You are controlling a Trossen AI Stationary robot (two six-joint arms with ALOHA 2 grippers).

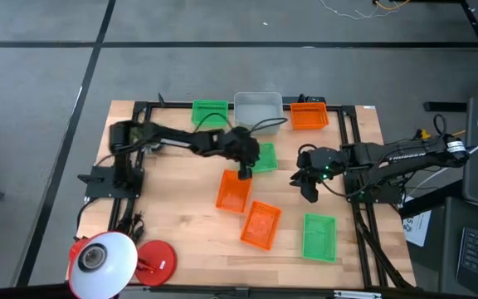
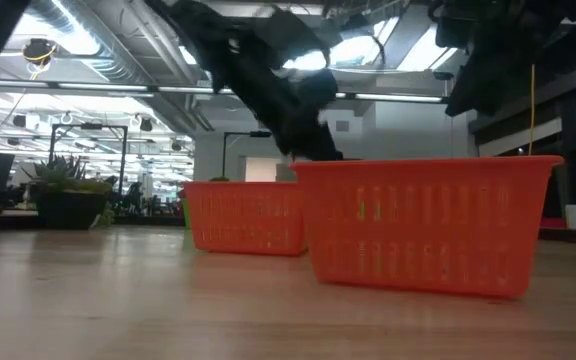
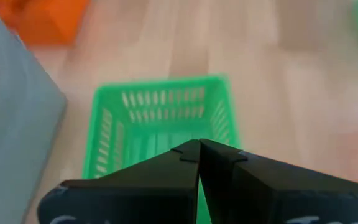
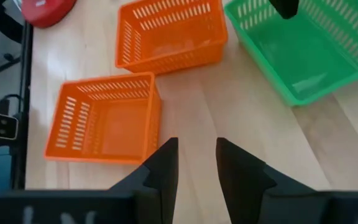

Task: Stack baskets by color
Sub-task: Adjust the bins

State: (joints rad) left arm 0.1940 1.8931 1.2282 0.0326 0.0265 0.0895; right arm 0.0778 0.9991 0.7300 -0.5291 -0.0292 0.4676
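Frame top centre: three baskets in a row.
Frame centre: four baskets.
Frame lower left: lamp.

Even overhead light falling on wooden table, shadows staying soft. Ceiling strip lights glaring in low view, arms there showing as dark silhouettes. Left wrist view blurring heavily: green basket smearing, grey basket out of focus. Right wrist view staying crisp on orange baskets.

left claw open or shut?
Shut. In its wrist view the left claw's two fingers meet with no gap, above a green basket.
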